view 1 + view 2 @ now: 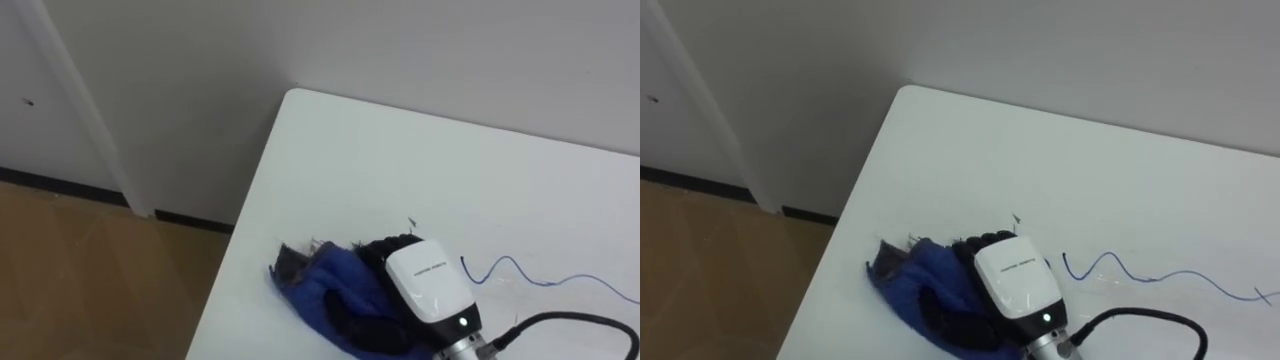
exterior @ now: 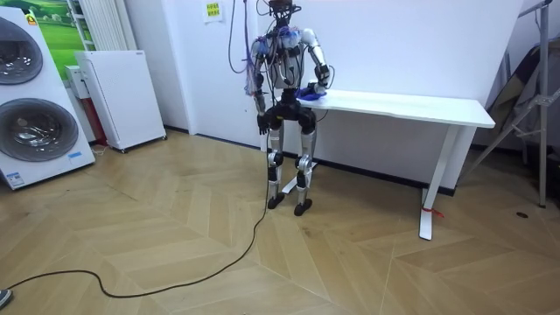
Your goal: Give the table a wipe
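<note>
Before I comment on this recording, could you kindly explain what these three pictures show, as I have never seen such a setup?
This is a two-legged humanoid robot whose two arms end in hands. Two pictures come from the two eyes of a camera on its head, looking down at its work. The third comes from a camera standing in the room and shows the robot at the end of a white table by the wall. On the table lie a blue cloth and a thin blue squiggle. The white-backed right hand rests on the cloth, its dark fingers curled into it. The left hand hangs by the robot's side.
</note>
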Robot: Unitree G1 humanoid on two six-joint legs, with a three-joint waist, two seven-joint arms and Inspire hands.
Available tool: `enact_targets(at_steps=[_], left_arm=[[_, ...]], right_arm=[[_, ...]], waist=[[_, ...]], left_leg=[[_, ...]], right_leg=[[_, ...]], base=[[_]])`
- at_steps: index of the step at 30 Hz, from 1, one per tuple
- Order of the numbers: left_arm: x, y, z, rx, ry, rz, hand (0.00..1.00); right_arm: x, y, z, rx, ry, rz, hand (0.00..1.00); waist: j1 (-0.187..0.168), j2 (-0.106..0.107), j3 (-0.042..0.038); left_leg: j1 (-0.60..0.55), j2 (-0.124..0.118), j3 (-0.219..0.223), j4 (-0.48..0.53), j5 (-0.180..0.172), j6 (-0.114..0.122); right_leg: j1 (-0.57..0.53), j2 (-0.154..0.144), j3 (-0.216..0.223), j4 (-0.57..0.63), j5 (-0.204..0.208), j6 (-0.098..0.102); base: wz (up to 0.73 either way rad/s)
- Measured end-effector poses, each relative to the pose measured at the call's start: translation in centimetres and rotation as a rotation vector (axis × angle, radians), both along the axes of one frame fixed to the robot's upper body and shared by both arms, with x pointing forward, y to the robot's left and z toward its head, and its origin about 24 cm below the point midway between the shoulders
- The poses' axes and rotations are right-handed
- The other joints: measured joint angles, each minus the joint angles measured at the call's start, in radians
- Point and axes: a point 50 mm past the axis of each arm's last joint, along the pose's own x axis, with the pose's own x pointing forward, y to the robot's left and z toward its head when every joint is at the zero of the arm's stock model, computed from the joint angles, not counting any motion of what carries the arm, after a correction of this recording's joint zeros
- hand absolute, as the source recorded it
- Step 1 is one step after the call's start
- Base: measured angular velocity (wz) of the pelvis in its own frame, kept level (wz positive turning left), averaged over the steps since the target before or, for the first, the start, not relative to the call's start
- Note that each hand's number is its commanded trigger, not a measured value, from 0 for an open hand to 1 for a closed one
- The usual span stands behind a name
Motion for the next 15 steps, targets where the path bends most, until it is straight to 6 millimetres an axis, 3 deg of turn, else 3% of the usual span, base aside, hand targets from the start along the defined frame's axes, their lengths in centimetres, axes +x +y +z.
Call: enact_targets(at_steps=[15], left_arm=[[-0.81, 0.50, 0.21, 0.008, -0.010, 0.022, 0.00]], right_arm=[[0.15, -0.31, -0.19, 0.066, 0.009, -0.020, 1.00]], waist=[[0.003, -0.008, 0.0043]], left_leg=[[0.016, -0.001, -0.015, 0.005, -0.001, 0.001]], right_leg=[[0.022, -0.003, -0.026, 0.000, 0.000, 0.000]], base=[[0.02]])
